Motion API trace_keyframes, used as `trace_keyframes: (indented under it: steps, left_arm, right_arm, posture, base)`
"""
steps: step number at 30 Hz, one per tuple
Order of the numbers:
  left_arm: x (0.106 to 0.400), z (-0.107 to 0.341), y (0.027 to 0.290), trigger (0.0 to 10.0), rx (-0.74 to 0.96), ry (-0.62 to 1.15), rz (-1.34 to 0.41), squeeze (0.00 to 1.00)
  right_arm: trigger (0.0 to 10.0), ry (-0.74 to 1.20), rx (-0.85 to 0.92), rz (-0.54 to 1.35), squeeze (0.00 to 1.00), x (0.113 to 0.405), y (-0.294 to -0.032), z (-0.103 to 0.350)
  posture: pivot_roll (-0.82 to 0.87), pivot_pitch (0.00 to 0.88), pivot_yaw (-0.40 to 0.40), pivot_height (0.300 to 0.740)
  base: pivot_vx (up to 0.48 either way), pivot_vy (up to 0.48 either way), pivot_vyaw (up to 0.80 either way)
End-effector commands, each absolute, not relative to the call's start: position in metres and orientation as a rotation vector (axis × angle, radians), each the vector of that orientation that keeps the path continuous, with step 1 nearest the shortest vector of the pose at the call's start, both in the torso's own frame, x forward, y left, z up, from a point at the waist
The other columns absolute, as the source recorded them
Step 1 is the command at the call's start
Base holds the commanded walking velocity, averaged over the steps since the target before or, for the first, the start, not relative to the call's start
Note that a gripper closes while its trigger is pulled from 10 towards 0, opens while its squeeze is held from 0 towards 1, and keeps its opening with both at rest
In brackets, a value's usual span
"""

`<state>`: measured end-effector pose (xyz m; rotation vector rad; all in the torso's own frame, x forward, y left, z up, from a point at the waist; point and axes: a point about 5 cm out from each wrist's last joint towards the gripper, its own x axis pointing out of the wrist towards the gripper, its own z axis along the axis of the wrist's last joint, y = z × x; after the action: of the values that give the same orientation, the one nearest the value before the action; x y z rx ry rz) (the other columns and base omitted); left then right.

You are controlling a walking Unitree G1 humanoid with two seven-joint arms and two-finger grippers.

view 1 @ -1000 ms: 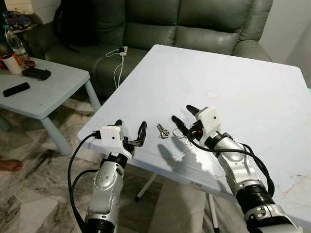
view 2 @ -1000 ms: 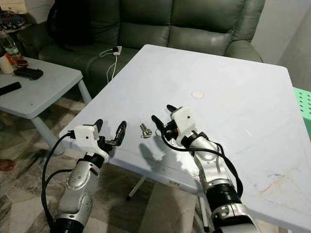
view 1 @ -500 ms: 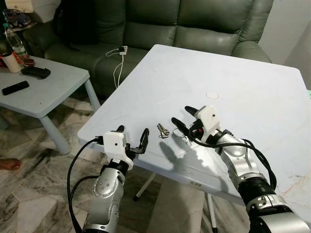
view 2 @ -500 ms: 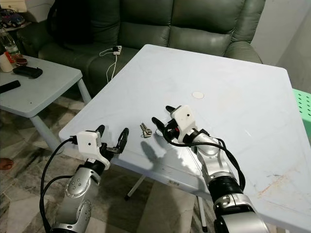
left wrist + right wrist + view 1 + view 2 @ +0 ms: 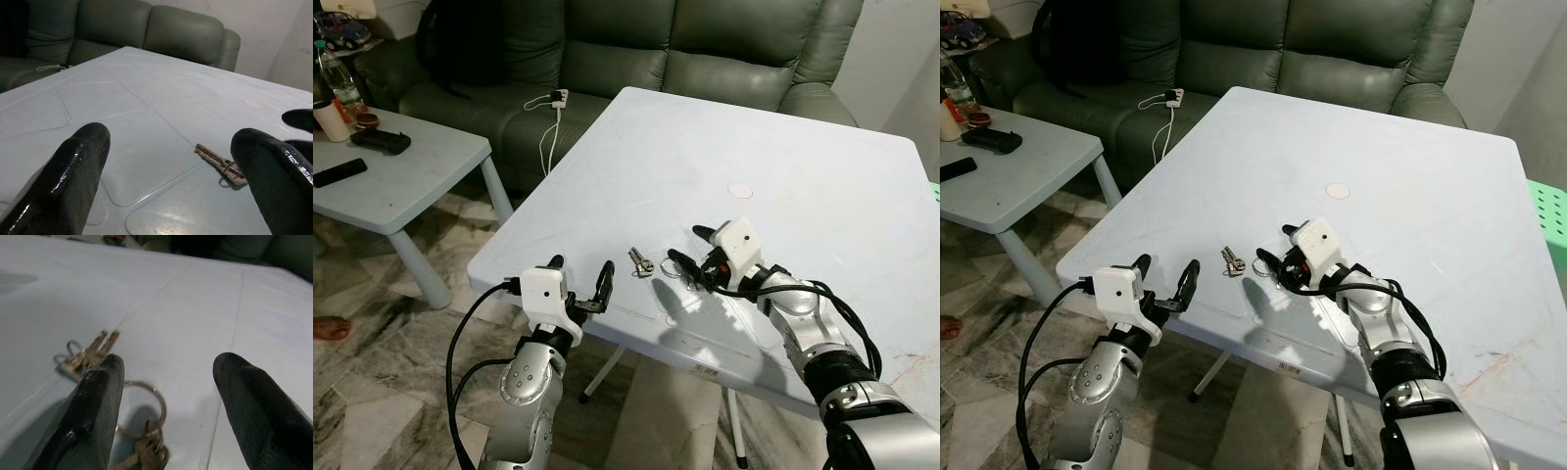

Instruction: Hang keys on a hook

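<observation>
Two small keys (image 5: 640,262) lie flat near the front edge of the pale blue table (image 5: 783,157), with a wire key ring (image 5: 676,270) just to their right. My right gripper (image 5: 686,246) is open and low over the table; the ring (image 5: 142,406) lies between its fingers and the keys (image 5: 87,356) sit beside one fingertip (image 5: 105,377). My left gripper (image 5: 581,265) is open at the table's front edge, left of the keys, holding nothing. Along its fingers the keys (image 5: 219,163) show ahead on the tabletop.
A white round disc (image 5: 740,192) lies mid-table. A dark green sofa (image 5: 636,49) with a charger and cable (image 5: 554,110) stands behind. A low side table (image 5: 382,171) at the left holds a remote, a bottle and a cup. A person's foot (image 5: 331,328) is on the floor.
My right gripper has come down and a little to the right, so the key ring now lies between its fingers. The left gripper has shifted slightly along the table edge. The keys have not moved.
</observation>
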<state>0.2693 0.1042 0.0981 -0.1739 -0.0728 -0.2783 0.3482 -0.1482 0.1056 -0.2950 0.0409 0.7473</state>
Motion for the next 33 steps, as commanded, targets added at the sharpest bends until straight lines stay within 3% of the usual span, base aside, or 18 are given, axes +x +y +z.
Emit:
trace_keyframes:
  steps: [1, 33]
  left_arm:
    - [0.264, 0.1003, 0.0839, 10.0, -0.244, -0.065, -0.298, 0.0]
    - [0.2608, 0.1026, 0.082, 10.0, -0.269, -0.059, -0.278, 0.0]
  right_arm:
    - [10.0, 0.046, -0.318, 0.782, 0.0, 0.3513, -0.154, 0.1115]
    - [10.0, 0.186, -0.338, 0.906, 0.0, 0.3499, -0.1592, 0.1041]
  posture:
    - [0.05, 0.068, -0.088, 0.74]
    - [0.05, 0.079, -0.103, 0.74]
  base:
    - [0.0, 0.0, 0.0]
    - [0.0, 0.0, 0.0]
